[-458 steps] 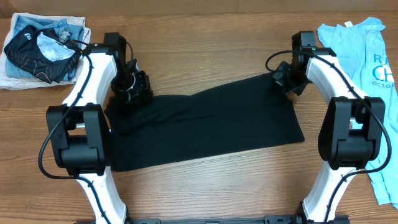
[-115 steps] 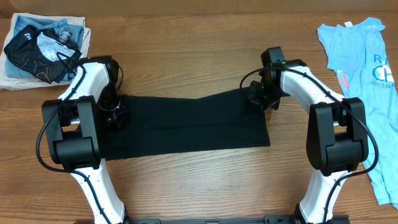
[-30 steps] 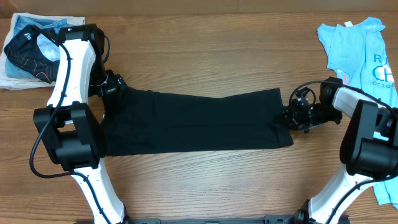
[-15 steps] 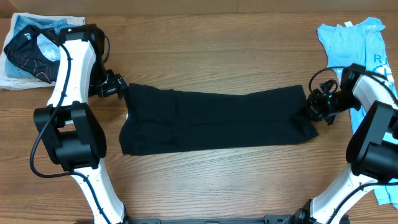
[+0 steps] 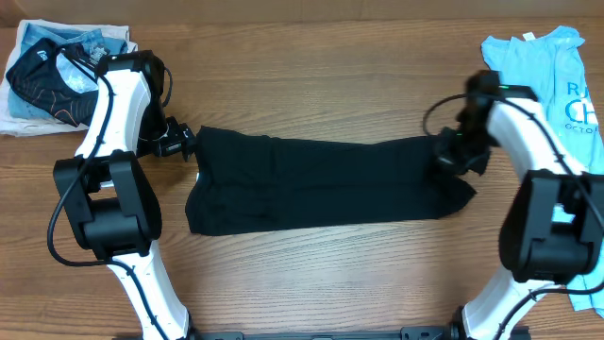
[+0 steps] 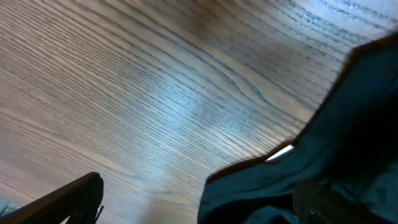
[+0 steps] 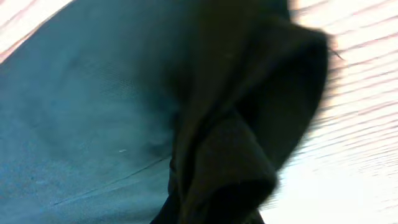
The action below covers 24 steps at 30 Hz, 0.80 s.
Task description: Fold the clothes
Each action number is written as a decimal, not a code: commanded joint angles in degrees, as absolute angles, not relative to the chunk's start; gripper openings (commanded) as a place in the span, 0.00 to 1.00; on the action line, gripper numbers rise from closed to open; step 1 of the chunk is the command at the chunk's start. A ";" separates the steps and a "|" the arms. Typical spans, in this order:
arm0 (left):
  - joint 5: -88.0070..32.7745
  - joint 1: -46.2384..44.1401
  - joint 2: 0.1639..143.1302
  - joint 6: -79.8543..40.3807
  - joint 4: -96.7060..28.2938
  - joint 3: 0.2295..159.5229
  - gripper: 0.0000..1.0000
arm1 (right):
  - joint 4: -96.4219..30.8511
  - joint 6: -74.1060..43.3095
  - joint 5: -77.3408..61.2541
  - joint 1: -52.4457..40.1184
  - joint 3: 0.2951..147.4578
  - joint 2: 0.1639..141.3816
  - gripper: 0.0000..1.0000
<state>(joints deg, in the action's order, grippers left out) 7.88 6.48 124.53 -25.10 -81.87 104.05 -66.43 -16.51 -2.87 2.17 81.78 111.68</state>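
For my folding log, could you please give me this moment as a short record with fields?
garment: black T-shirt, folded into a long band across the table
left hand: open, beside the band's left end
right hand: gripping bunched fabric at the right end
label: white neck label showing in left wrist view
aside: light blue tee far right; garment pile far left corner

Left end effector [image 5: 185,144] — jaws apart

Right end effector [image 5: 456,155] tips buried in bunched T-shirt [image 5: 321,184]; wrist view blurred.
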 commanded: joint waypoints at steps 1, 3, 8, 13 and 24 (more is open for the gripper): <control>7.40 6.35 124.73 -24.45 -81.84 103.50 1.00 | -65.76 -18.33 0.82 -2.79 83.22 109.84 0.04; 7.31 6.35 124.73 -24.45 -81.84 103.50 1.00 | -65.34 -18.79 0.84 -5.63 83.22 109.84 0.04; 6.94 6.35 124.73 -24.43 -81.87 103.50 1.00 | -64.75 -21.58 0.80 -10.79 83.11 110.19 0.06; 6.94 6.35 124.73 -24.45 -81.97 103.50 1.00 | -62.70 -22.81 0.60 -14.06 80.82 110.28 0.18; 6.35 6.35 124.73 -24.43 -81.87 103.50 1.00 | -60.95 -25.58 -2.48 -18.44 79.88 110.28 0.16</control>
